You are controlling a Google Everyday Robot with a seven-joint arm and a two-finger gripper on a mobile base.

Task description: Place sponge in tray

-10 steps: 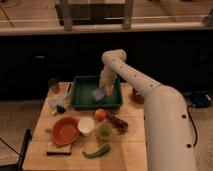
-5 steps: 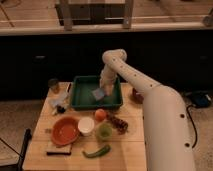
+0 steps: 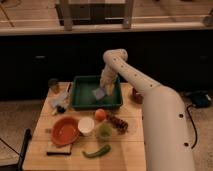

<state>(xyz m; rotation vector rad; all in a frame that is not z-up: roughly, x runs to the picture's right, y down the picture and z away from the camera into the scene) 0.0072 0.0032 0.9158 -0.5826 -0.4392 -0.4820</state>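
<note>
Hardly anything is shifting between the earlier frames and now: in the single camera view the arm is keeping the same bent reach from the right side of the table, and the gripper is hanging over the middle of the tray just as it was. Its fingers are pinching tight on the sponge, which is dangling tilted beneath them, inside the rim's outline and seemingly just clear of the tray floor, though whether a corner is already touching is hard to tell. Nearer the camera, the orange fruit and the orange bowl are sitting on the table in front of the tray, well out of the way. The sponge is looking light and soft, a thin pad that is probably squashing a little under the pinch and will likely spring back when let go; it should not slip or break, and a grip across its upper edge, as now, is leaving the body free to land flat. Judging by this pose, the carrying is done and only the release is outstanding; since the pad is so light, it may be clinging briefly to a finger as the jaws part.
</note>
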